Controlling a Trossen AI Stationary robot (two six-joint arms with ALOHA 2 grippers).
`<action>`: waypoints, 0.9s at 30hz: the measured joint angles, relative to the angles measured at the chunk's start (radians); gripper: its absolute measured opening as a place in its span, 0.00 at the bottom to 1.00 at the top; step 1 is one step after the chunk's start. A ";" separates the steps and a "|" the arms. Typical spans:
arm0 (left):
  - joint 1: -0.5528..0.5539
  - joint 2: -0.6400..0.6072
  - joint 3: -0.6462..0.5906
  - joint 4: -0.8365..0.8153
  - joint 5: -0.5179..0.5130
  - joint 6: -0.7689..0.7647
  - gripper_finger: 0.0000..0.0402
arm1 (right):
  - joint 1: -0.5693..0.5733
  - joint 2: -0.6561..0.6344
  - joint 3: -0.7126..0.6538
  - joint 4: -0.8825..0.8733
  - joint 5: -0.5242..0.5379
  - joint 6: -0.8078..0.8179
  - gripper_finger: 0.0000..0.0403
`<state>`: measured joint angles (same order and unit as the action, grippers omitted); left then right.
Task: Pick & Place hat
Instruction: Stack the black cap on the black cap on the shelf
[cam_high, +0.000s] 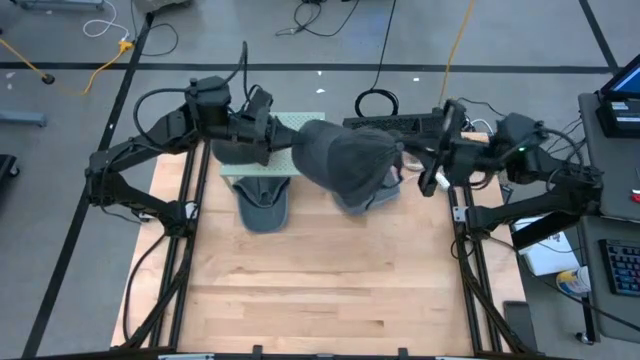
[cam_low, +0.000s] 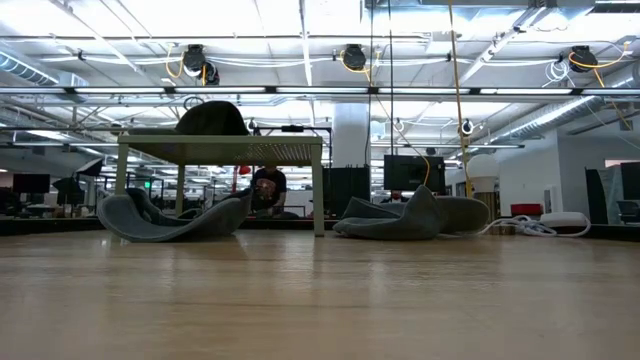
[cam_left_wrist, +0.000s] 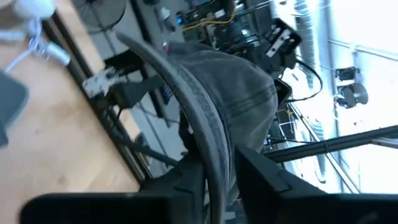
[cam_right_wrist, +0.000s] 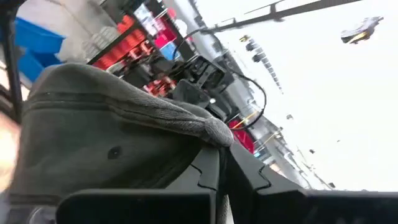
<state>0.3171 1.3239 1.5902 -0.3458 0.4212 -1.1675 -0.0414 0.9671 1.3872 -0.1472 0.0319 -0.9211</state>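
From the table-height camera, bare wooden desk (cam_low: 320, 300) is seen nearest. Farther back, a grey cap (cam_low: 170, 217) is seen lying upturned on the desk at the foot of a small pale stand (cam_low: 220, 150), and a second grey cap (cam_low: 410, 217) is seen lying flat to the other side of the stand's leg. A dark hat (cam_low: 212, 118) is seen above the stand's top in this view.

From overhead, another hat (cam_high: 345, 158) is seen held up between the two arms, over the far middle of the desk, partly covering the stand (cam_high: 262, 150) and the second cap (cam_high: 370, 195). The first cap (cam_high: 264, 205) is seen just in front of the stand.

The left claw (cam_high: 278, 140) is placed at the hat's edge on the stand side. In the left wrist view the hat's brim (cam_left_wrist: 199, 118) is seen passing between the two dark fingers (cam_left_wrist: 261, 171), which stand slightly parted around it; whether it is gripped firmly cannot be told.

The right claw (cam_high: 420, 165) is placed at the hat's opposite edge. In the right wrist view its fingers (cam_right_wrist: 249, 174) are seen clenched on a fold of the hat's grey fabric (cam_right_wrist: 124, 124).
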 joint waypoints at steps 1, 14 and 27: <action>0.004 0.000 0.000 0.015 0.001 0.016 0.26 | 0.000 -0.007 0.000 0.000 0.000 0.000 0.01; 0.044 0.000 0.000 0.068 -0.005 0.214 0.45 | 0.000 -0.084 0.000 -0.018 0.103 -0.007 0.00; -0.070 0.000 0.000 0.078 -0.314 0.550 0.33 | 0.002 0.059 0.000 -0.109 0.159 0.097 0.00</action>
<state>0.2476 1.3235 1.5902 -0.2674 0.1074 -0.6170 -0.0395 1.0258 1.3872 -0.2565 0.1905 -0.8238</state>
